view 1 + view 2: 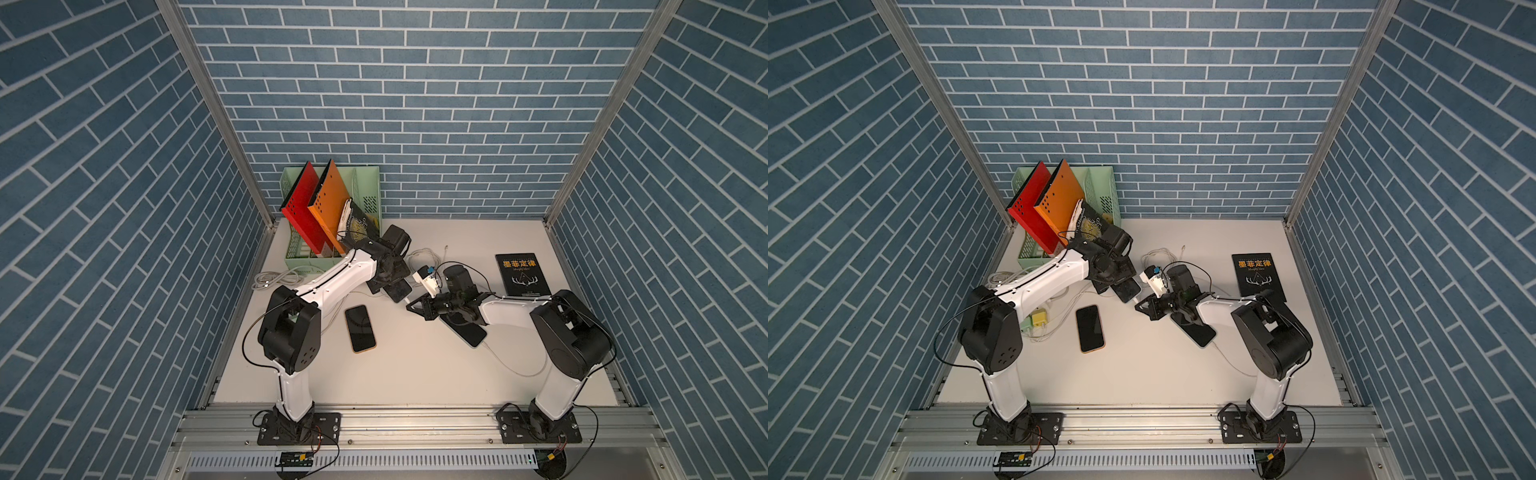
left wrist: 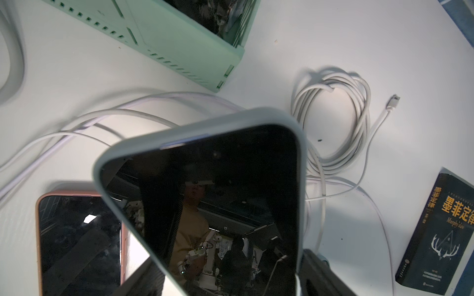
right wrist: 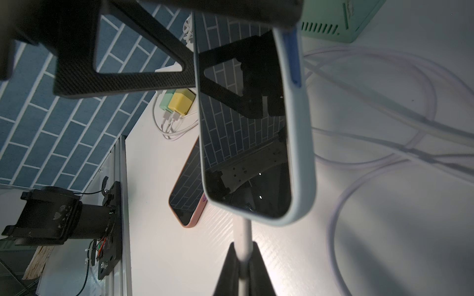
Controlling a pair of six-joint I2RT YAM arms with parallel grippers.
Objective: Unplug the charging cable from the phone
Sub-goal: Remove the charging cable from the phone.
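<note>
i see the phone (image 3: pixel 243 143), dark screen in a pale blue case, tilted up off the table (image 3: pixel 179 256), with the white charging cable (image 3: pixel 245 235) plugged into its end.

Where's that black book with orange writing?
In both top views the black book lies flat on the right side of the white table, beyond the right arm.

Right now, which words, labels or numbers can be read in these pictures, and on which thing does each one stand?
"墨菲定律": front cover and spine of the black book, orange letters.
"Murphy's law": same cover, under the title.
Small print at that cover's foot: too small to read.
Yellow print on the dark book in the green organizer: too blurred to read.
</note>
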